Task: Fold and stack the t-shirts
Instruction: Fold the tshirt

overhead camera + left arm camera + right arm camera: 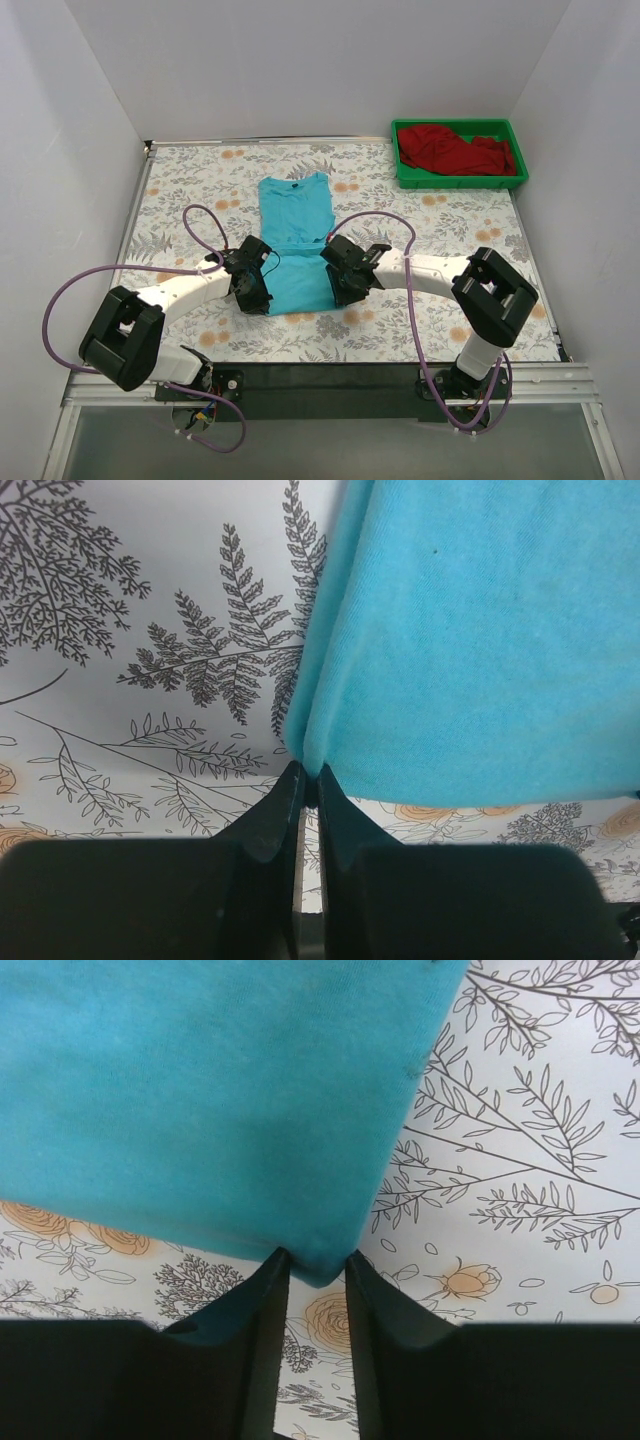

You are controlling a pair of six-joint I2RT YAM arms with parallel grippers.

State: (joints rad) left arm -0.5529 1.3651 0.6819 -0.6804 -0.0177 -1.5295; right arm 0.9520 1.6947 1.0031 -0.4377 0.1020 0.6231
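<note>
A turquoise-blue t-shirt lies flat on the table as a narrow strip, collar at the far end. My left gripper is at its near left corner. In the left wrist view the left gripper is shut on a pinch of the shirt's folded edge. My right gripper is at the near right corner. In the right wrist view the right gripper stands open, jaws a little apart, with the corner of the shirt between the tips. A dark red t-shirt lies crumpled at the back right.
The red shirt lies inside a green plastic tray in the far right corner. The table wears a floral-printed cover. White walls close in on the left, back and right. Purple cables loop from both arms.
</note>
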